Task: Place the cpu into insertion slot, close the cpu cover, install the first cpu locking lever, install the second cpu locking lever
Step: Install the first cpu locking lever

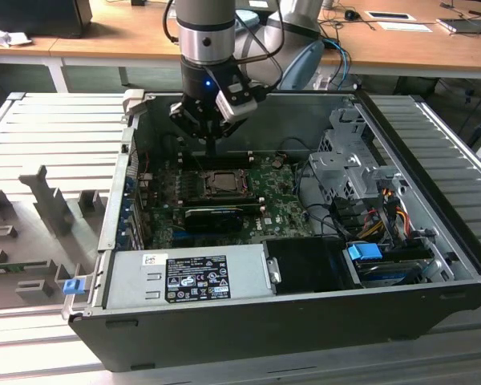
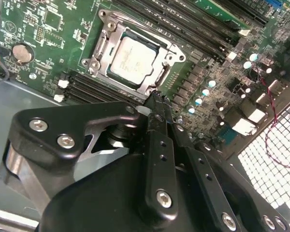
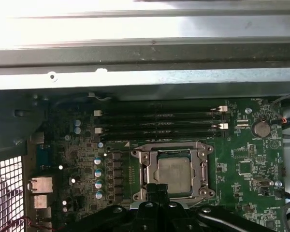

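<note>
The cpu [image 1: 222, 183] [image 2: 131, 60] [image 3: 174, 174] lies flat in the insertion slot [image 1: 203, 184] on the green motherboard [image 1: 280, 208], its pale metal top showing. The silvery cpu cover [image 3: 201, 170] [image 2: 170, 48] lies down around the chip, framing it. My gripper [image 1: 212, 151] [image 2: 154, 98] [image 3: 158, 189] hangs just above the socket's edge on the side toward the memory slots. Its black fingers are pressed together and hold nothing. I cannot make out how the locking levers stand.
The open computer case [image 1: 248, 321] walls in the board. A grey power supply [image 1: 184, 277] lies at the front, and a drive cage [image 1: 345, 160] with cables [image 1: 377, 212] is at the exterior view's right. A long black card [image 1: 212, 215] sits in front of the socket, with memory slots [image 3: 157, 121] behind it.
</note>
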Controlling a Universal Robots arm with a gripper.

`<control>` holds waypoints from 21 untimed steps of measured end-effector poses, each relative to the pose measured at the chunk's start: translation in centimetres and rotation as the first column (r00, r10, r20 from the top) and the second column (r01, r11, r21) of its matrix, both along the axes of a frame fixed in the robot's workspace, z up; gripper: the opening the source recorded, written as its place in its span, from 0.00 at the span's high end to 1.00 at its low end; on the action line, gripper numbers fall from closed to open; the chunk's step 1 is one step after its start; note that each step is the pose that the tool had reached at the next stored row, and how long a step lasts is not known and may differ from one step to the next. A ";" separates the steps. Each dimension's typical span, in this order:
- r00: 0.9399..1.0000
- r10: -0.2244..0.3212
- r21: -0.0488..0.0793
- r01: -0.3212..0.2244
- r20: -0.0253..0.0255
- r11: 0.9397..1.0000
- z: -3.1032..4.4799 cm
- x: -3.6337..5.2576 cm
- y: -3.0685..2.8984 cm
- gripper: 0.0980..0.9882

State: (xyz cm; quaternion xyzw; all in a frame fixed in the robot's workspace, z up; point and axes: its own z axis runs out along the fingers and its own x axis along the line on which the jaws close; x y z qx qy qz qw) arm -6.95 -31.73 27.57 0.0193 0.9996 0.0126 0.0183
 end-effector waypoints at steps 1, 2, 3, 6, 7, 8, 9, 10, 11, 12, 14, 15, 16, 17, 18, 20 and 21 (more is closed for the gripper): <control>1.000 0.000 0.000 0.000 0.000 1.000 -0.04 -0.04 0.00 0.99; 1.000 0.000 0.000 0.000 0.000 1.000 -0.09 -0.09 0.00 0.99; 1.000 0.000 0.001 0.000 0.000 1.000 -0.15 -0.16 0.00 0.99; 1.000 0.001 0.001 -0.001 -0.001 1.000 -0.30 -0.84 -0.01 0.99; 1.000 0.001 0.001 -0.001 -0.001 1.000 -0.36 -1.18 0.00 0.99; 1.000 0.002 0.001 -0.002 -0.002 1.000 -0.41 -1.35 0.00 0.99; 1.000 0.002 0.001 -0.002 -0.002 1.000 -0.45 -1.42 0.00 0.99; 1.000 0.003 0.001 -0.003 -0.004 1.000 -0.54 -1.46 -0.01 0.99; 1.000 0.003 0.000 -0.003 -0.004 1.000 -0.56 -1.50 -0.02 0.99; 1.000 0.003 0.001 -0.003 -0.004 1.000 -0.58 -1.52 -0.04 0.99; 1.000 0.004 0.001 -0.004 -0.004 1.000 -0.63 -1.59 -0.11 0.99; 1.000 0.004 0.001 -0.004 -0.004 1.000 -0.64 -1.62 -0.15 0.99; 1.000 0.004 0.001 -0.004 -0.004 1.000 -0.64 -1.63 -0.17 0.99; 1.000 0.004 0.001 -0.004 -0.004 1.000 -0.66 -1.66 -0.19 0.99; 1.000 0.004 0.001 -0.004 -0.004 1.000 -0.67 -1.70 -0.19 0.99; 1.000 0.004 0.001 -0.004 -0.004 1.000 -0.67 -1.79 -0.21 0.99; 1.000 0.005 0.001 -0.005 -0.004 1.000 -0.66 -1.88 -0.22 0.99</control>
